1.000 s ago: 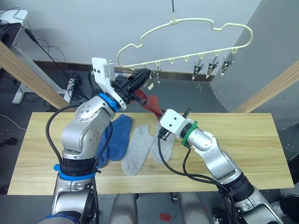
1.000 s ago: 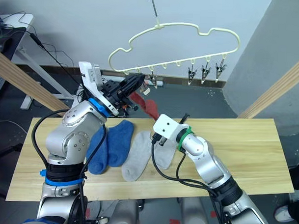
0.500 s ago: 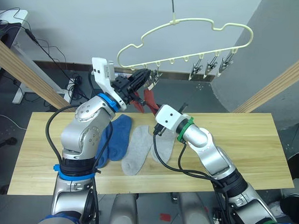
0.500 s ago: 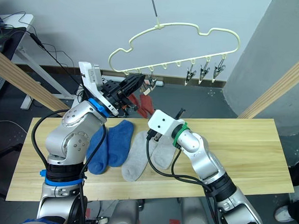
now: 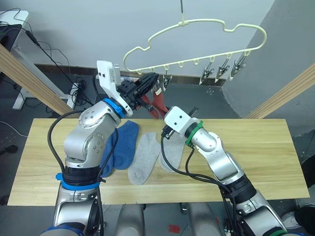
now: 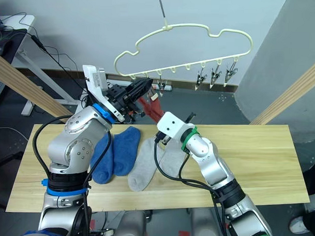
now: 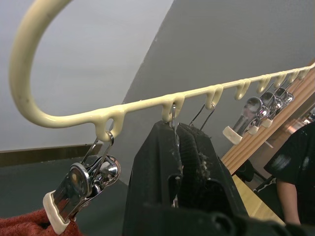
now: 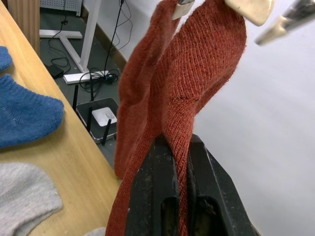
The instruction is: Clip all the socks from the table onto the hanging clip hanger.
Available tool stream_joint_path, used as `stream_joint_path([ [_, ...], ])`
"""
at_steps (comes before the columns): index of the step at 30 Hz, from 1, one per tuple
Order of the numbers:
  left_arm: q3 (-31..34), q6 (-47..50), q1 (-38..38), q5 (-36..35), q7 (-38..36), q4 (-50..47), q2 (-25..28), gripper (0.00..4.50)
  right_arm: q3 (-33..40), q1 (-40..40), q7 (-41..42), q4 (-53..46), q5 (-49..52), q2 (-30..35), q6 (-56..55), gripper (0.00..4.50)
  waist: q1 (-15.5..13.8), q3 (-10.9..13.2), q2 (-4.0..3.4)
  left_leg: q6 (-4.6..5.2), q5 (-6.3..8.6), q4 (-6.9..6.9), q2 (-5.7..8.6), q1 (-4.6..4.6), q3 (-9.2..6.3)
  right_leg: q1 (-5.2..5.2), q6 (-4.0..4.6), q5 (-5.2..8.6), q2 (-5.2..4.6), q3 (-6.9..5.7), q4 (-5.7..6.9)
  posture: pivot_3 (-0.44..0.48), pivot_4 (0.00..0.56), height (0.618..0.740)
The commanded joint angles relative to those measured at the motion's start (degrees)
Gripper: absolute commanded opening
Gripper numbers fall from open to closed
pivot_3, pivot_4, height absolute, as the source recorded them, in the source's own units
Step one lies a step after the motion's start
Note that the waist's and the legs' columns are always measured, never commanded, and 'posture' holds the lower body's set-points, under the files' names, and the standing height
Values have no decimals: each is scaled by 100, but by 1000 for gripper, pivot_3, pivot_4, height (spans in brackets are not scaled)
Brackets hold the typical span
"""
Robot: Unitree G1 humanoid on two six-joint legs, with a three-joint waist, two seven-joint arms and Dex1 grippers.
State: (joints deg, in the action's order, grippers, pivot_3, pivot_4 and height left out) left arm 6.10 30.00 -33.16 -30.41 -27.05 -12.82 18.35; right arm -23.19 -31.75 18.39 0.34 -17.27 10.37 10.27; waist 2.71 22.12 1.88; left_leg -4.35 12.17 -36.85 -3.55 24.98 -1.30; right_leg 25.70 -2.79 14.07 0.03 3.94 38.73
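The pale yellow clip hanger hangs over the table's far edge. My left gripper is raised to it and shut on the second clip from the hanger's left end. A rust red sock hangs from the end clip beside it. My right gripper is shut on another rust red sock, held up just under those clips. Two blue socks and two light grey socks lie flat on the table below my arms.
Three free clips hang at the hanger's right end. Slanted wooden poles stand at the left and right. Cables and a power strip lie on the floor behind. A person's dark sleeve is at the far right.
My right gripper has carried its red sock up and to the left, closer to the clips. The left gripper has stayed at the hanger.
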Motion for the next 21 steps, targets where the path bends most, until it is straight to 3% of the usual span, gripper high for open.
stream_joint_path([
  [1, 33, -100, -11, -75, -66, -271, 23, 0, 71, -70, -25, -110, -38, -18, -262, 34, 0, 0, 0, 0, 0, 0, 0, 0, 0, 0, 0, 0, 0, 0, 0, -77, 376, 740],
  [20, 49, -84, 36, -20, -43, -250, 103, 0, 97, -193, 5, -5, 18, -162, -512, 34, 2, 0, 0, 0, 0, 0, -1, 0, -1, 0, 2, -1, 0, -1, 4, -75, 373, 740],
  [21, 53, -94, 38, -35, -50, -246, 102, 322, 98, -204, 3, 10, 19, -168, -525, 9, 2, 0, 0, 0, 0, -1, 0, 0, -1, 0, 2, -1, 0, -1, 4, -75, 373, 740],
])
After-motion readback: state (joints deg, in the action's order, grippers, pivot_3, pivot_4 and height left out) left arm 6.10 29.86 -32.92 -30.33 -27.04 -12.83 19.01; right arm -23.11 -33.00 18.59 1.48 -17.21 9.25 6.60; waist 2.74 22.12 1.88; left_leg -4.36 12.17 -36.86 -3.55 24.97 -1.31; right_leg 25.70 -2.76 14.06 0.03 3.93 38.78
